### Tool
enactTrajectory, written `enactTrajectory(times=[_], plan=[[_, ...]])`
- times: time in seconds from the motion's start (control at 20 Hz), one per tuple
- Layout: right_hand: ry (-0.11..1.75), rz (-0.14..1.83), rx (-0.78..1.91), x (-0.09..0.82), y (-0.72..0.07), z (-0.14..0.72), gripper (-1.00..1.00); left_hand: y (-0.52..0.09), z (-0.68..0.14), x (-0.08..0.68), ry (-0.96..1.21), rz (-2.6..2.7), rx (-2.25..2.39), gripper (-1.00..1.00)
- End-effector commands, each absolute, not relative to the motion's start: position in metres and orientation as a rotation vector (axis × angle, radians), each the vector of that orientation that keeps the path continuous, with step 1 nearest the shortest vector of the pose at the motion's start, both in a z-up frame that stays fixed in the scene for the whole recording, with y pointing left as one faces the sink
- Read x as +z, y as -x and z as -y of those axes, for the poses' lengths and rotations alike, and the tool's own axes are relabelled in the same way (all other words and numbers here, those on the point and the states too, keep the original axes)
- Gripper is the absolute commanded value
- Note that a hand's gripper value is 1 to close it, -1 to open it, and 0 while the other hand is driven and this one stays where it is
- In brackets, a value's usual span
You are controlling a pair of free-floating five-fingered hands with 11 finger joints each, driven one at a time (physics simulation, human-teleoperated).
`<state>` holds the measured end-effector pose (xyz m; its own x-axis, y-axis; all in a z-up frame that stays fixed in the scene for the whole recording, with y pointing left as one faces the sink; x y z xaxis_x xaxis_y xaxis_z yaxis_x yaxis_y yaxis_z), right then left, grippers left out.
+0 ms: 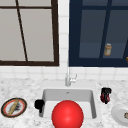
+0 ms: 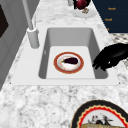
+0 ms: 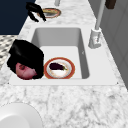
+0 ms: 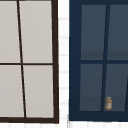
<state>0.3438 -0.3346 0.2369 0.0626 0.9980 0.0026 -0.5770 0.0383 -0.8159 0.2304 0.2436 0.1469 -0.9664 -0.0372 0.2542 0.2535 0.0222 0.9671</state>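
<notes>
My right hand (image 1: pixel 105 94) hovers over the counter right of the sink (image 1: pixel 93 105), fingers curled round a dark red round fruit (image 3: pixel 24 71). The same hand (image 3: pixel 26 56) is near the sink's front corner in the right side view, and far off (image 2: pixel 81 3) in the left side view above a white plate (image 2: pixel 86 12). My left hand (image 1: pixel 39 103) hangs at the sink's left edge with relaxed fingers, holding nothing; it also appears in the side views (image 2: pixel 111 57) (image 3: pixel 35 11). In the basin lies a red-rimmed plate (image 2: pixel 58 67) with a dark eggplant (image 2: pixel 70 60). A big red ball (image 1: pixel 67 115) stands before the sink.
A tall faucet (image 1: pixel 68 76) rises behind the basin. On the left counter is a dark-rimmed plate (image 1: pixel 5 111) bearing a long tan item (image 1: pixel 13 107). The white plate (image 1: pixel 119 114) lies at the right. A jar (image 4: pixel 108 103) stands inside the dark blue glass-door cabinet (image 4: pixel 75 62).
</notes>
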Motion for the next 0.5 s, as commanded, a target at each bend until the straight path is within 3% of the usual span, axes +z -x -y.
enactTrajectory(times=[0.0, 0.45], plan=[[0.754, 0.711, 1.384, 0.233, -0.344, 0.304, 1.00, -0.230, -0.244, 0.147, 0.225, 2.085, -2.049, 0.00], [0.724, 0.748, 1.384, 0.214, -0.333, 0.238, 1.00, -0.230, -0.244, 0.147, 0.225, 2.085, -2.049, 0.00]])
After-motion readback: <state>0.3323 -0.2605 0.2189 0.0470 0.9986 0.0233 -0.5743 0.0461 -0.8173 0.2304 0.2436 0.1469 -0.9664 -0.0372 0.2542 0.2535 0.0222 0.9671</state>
